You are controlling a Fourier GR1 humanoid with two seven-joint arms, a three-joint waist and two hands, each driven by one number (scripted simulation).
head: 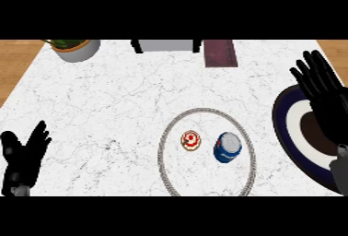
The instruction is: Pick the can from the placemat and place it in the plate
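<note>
A blue can [228,147] with a silver top stands upright inside the round placemat [174,128], a grey braided ring with the marble showing inside. Beside the can, to its left, lies a small red and white round item [192,140]. At the right edge sits the dark blue and white plate [291,124], partly cut off by the view. My right hand [325,92] hovers open over the plate, fingers straight and pointing up, well to the right of the can. Open and resting, my left hand [24,154] stays at the lower left edge.
Along the far edge of the marble counter stand a grey pot with a green plant [76,48], a grey and black box [167,45] and a dark red book-like slab [220,53]. Wooden floor shows beyond both far corners.
</note>
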